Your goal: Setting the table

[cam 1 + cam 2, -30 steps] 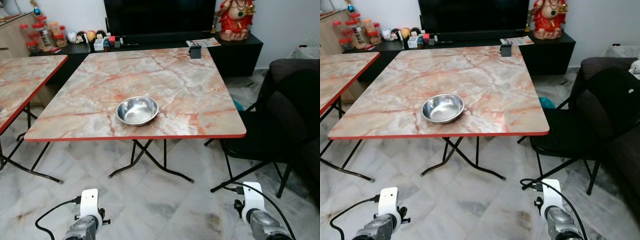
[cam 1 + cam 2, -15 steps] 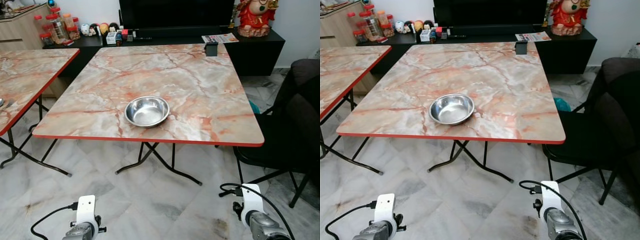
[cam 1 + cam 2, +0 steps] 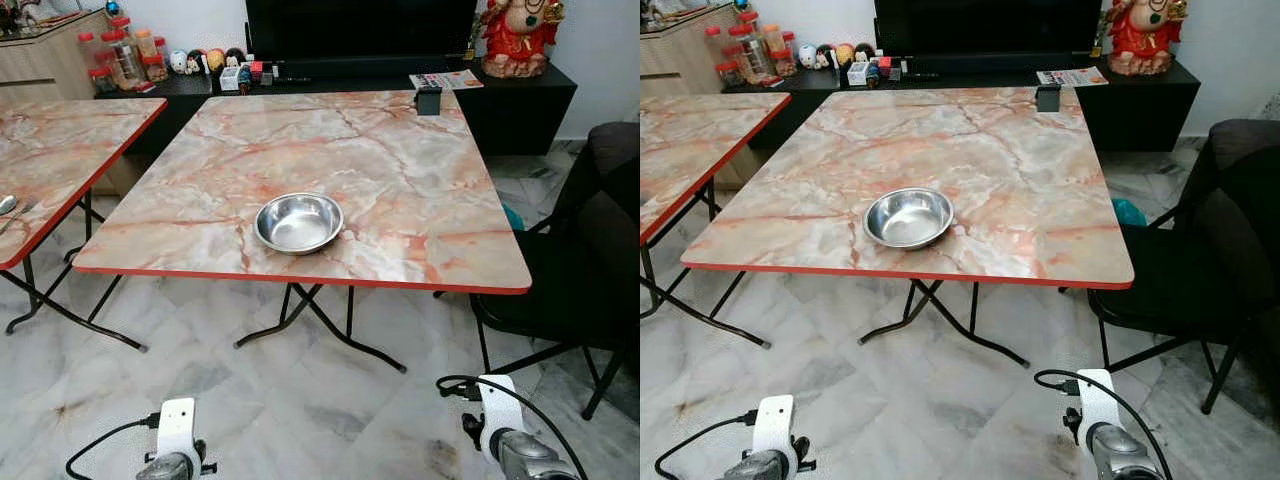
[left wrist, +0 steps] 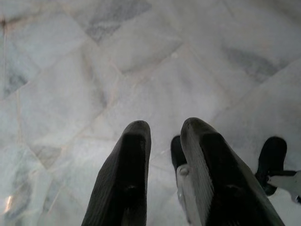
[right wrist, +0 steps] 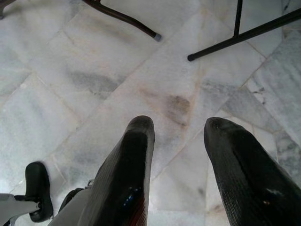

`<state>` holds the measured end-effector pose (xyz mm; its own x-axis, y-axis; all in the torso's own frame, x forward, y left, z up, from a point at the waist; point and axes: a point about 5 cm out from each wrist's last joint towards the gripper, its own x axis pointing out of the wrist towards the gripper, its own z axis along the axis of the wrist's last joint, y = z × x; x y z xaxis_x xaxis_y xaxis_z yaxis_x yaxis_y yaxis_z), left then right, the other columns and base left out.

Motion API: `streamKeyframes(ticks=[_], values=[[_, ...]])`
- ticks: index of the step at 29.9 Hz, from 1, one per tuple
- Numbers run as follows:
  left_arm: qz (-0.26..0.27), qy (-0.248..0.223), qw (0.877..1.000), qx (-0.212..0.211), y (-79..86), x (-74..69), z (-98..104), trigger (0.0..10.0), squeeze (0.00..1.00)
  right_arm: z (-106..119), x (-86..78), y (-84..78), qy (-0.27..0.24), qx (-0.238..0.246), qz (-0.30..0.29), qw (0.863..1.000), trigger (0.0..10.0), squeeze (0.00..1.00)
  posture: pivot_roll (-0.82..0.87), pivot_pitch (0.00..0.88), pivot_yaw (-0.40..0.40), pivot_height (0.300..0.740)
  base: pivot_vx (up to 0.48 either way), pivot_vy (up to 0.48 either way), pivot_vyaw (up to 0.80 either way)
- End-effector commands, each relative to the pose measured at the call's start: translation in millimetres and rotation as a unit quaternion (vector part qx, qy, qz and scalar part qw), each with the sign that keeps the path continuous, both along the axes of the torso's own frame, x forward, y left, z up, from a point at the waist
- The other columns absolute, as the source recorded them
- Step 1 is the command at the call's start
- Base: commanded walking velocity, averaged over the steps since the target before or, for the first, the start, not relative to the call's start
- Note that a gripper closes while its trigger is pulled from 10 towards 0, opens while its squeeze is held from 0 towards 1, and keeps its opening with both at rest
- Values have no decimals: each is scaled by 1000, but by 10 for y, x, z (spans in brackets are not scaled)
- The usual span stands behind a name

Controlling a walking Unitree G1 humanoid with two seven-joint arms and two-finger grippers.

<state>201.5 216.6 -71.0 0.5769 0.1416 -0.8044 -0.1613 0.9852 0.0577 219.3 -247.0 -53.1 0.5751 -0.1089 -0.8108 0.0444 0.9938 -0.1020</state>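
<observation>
Standing back from the table [image 3: 420, 200], the robot has both arms hanging low over the marble floor [image 3: 300, 400], which suits a stretch of walking or looking rather than handling. The left gripper [image 4: 164, 136] points at the floor with a narrow gap between its fingers and nothing in it; the right gripper [image 5: 178, 136] also points down, its fingers spread wider, likewise empty.

A steel bowl [image 3: 299, 222] sits alone on the table, close to the near edge and a little left of its middle, probably set as the first place. A small dark holder [image 3: 428, 100] stands at the far right corner. A black chair [image 3: 570, 270] is drawn up along the right edge, as if for that setting.

A second table [image 3: 60, 160] stands to the left, cut off by the frame; at its near edge something like a spoon [image 3: 8, 205] shows, too little of it to be sure. Jars [image 3: 125, 55] and small ornaments on the far cabinet are too small to name. The bowl looks empty, though reflections make that uncertain.
</observation>
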Motion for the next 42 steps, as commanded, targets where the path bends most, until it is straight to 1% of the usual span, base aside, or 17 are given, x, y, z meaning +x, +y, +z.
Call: streamKeyframes(ticks=[1,6,12,16,18,19,20,22,24,30,32,34,35,36,37,38,42], values=[[-2,7,1000,11,113,-42,3,10000,0,6,7,-1,-3,0,3,1000,10000,0,-111,0,36,736,0,0,0],[-7,8,1000,11,116,-57,-4,10000,0,10,6,-17,-9,0,-4,1000,10000,0,-120,0,40,736,0,0,0],[-8,9,1000,4,9,-42,-21,10000,0,11,6,-21,-7,3,-11,1000,10000,0,-105,0,34,736,0,0,0],[-3,8,1000,2,5,-25,-14,10000,0,20,21,-23,-8,5,-16,1000,10000,0,-101,0,32,736,0,411,0],[-2,7,1000,1,12,-18,-9,10000,0,24,27,-23,-9,4,-16,1000,10000,0,-101,0,32,736,0,0,0],[-1,6,1000,2,20,-15,-5,10000,0,25,29,-23,-10,4,-16,1000,10000,0,-101,0,32,736,0,0,0],[1,4,1000,5,85,-7,14,10000,0,29,36,-23,-12,4,-18,1000,10000,0,-100,0,34,736,0,0,0],[3,3,1000,7,141,-4,29,10000,0,31,39,-24,-12,4,-19,1000,10000,0,-100,0,35,736,0,0,0],[7,1,1000,10,209,-6,47,10000,0,31,38,-25,-12,4,-21,1000,10000,0,-100,0,35,736,0,480,0],[7,0,1000,11,223,-1,53,10000,0,23,29,-21,-8,1,-21,1000,10000,0,-102,0,43,736,0,480,-133],[5,-2,1000,10,188,14,52,10000,0,12,13,-20,-2,-3,-20,1000,10000,0,-103,0,46,736,0,480,-800],[2,-3,1000,8,117,41,48,10000,0,9,10,-18,-3,-3,-22,1000,10000,0,-102,0,47,736,0,480,0],[-2,-5,1000,3,-5,82,42,10000,0,6,7,-13,-4,0,-26,1000,10000,0,-101,0,48,736,0,480,0],[-2,-5,1000,3,-5,82,42,10000,0,6,7,-13,-4,0,-26,1000,10000,0,-101,0,48,736,0,480,0],[-3,-5,1000,2,-43,94,41,10000,0,4,5,-11,-4,1,-27,1000,10000,0,-101,0,49,736,0,480,0],[-6,-7,1000,-1,-135,129,43,10000,0,1,4,-6,-5,2,-27,1000,10000,0,-102,0,52,736,0,480,0],[-11,-10,1000,-3,-209,165,52,10000,0,-3,1,3,-5,4,-27,1000,10000,0,-103,0,56,736,0,480,0]])
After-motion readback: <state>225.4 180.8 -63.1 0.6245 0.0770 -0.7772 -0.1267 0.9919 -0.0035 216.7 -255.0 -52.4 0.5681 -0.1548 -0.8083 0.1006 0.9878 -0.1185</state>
